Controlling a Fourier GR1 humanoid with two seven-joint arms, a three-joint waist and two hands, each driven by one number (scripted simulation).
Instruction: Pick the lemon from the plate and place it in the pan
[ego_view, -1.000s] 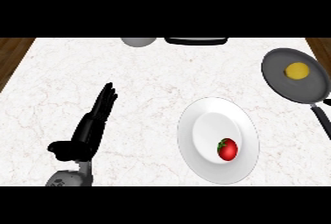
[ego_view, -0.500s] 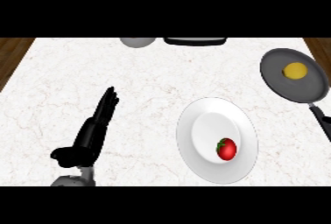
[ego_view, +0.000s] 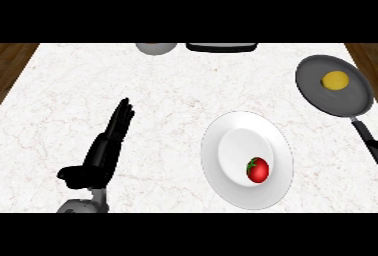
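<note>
Left robot hand (ego_view: 97, 161), lower left of the white plate (ego_view: 236, 142) and well apart from it: fingers (ego_view: 119, 117) straight and together, thumb out to the side, holding nothing, edge-on to the marble surface (ego_view: 170, 85). On the plate's near right part lies a red fruit with a green stem (ego_view: 258, 170). Beyond the plate, up and to its right, stands the dark pan (ego_view: 336, 102), its handle (ego_view: 365, 137) pointing back toward the near edge just beside the plate's right rim. The yellow lemon (ego_view: 335, 80) rests inside the pan. Farthest from the plate, at the surface's far edge, sit a grey round item (ego_view: 156, 47) and a dark object (ego_view: 221, 47), both partly cut off.
</note>
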